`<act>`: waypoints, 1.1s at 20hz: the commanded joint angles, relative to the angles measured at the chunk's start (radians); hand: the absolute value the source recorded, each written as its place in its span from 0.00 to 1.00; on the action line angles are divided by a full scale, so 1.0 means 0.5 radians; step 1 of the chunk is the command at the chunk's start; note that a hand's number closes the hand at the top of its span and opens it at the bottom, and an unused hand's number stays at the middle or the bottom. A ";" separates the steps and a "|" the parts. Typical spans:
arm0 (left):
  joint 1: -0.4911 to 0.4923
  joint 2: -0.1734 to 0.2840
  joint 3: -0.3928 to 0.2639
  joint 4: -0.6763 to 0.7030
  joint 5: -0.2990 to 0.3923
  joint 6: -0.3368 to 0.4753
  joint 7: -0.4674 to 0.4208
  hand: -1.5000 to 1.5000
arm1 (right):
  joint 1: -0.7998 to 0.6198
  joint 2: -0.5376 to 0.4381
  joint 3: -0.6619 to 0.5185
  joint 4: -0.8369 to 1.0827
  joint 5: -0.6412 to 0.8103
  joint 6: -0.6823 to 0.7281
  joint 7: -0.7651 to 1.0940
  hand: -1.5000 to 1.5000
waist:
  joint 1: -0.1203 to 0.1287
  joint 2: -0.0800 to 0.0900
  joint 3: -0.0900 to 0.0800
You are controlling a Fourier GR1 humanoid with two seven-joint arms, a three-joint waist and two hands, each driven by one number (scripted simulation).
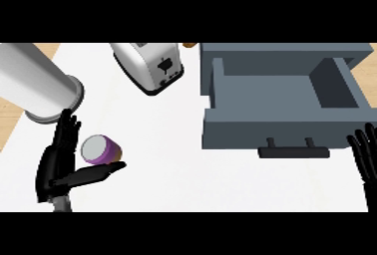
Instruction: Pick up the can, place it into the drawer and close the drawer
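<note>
Left hand (66, 172), near left: fingers apart, cupping purple can (101, 150) on desk (169, 164), not clamped. Step: grasp. Next: close, lift, carry right into open drawer (283, 130). Right hand (364, 154): resting, open.

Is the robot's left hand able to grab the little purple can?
Probably yes: the left hand is open right beside the small purple can, fingers behind it, thumb below, nothing between them.
</note>
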 commanded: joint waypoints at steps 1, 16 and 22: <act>0.045 0.042 0.061 0.108 0.059 -0.062 -0.103 0.00 | -0.031 0.040 0.016 0.081 0.065 -0.013 -0.060 0.00 | 0.003 0.000 0.000; 0.036 0.109 0.172 0.509 0.130 -0.161 -0.409 0.00 | -0.066 0.022 -0.082 0.123 0.042 0.060 -0.089 0.00 | 0.001 0.000 0.000; -0.011 0.152 0.239 0.725 0.175 -0.211 -0.556 0.00 | -0.003 0.003 -0.123 -0.031 -0.061 0.104 0.008 0.00 | -0.001 0.000 0.000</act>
